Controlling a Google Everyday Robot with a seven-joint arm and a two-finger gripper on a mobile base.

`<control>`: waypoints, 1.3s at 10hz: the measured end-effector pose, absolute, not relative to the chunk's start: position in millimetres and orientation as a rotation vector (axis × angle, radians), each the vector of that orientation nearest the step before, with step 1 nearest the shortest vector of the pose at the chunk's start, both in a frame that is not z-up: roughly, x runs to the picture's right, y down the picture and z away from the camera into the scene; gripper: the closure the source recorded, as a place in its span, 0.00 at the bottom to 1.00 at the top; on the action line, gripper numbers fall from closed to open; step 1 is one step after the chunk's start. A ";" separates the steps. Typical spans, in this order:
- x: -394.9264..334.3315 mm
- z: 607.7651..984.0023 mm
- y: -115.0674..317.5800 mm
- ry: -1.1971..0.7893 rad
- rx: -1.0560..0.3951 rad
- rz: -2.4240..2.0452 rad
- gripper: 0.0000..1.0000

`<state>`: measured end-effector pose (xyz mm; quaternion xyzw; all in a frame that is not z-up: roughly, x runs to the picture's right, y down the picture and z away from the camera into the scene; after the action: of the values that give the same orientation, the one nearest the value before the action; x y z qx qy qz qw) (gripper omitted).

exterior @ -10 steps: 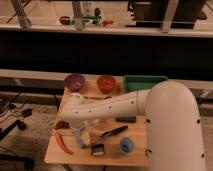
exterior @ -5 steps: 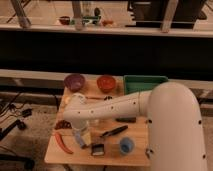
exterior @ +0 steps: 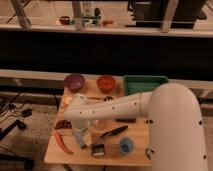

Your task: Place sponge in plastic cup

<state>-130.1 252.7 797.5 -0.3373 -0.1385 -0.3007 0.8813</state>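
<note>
— Where is the tool?
— The tool (exterior: 80, 140) hangs low over the near left of the worktop (exterior: 137, 135), beside a red pepper (exterior: 63, 142); apart or clamped, I cannot tell.
— And the sponge?
— A pale lump (exterior: 84, 131) at the tool may be it; the blue cup (exterior: 126, 145) stands well right, past a black brush (exterior: 112, 133).

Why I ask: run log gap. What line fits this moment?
pincer: low over light wooden table's left front | small blue plastic cup: to its right
</note>
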 end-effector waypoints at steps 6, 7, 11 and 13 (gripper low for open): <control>-132.1 797.7 257.3 -0.325 -0.704 -0.656 0.42; -132.9 794.6 254.7 -0.337 -0.691 -0.654 0.56; -138.2 782.8 245.7 -0.369 -0.650 -0.654 0.88; -140.8 763.3 229.8 -0.384 -0.620 -0.644 0.88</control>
<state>-140.8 229.8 763.3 -0.2979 -0.1847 -0.3096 0.8839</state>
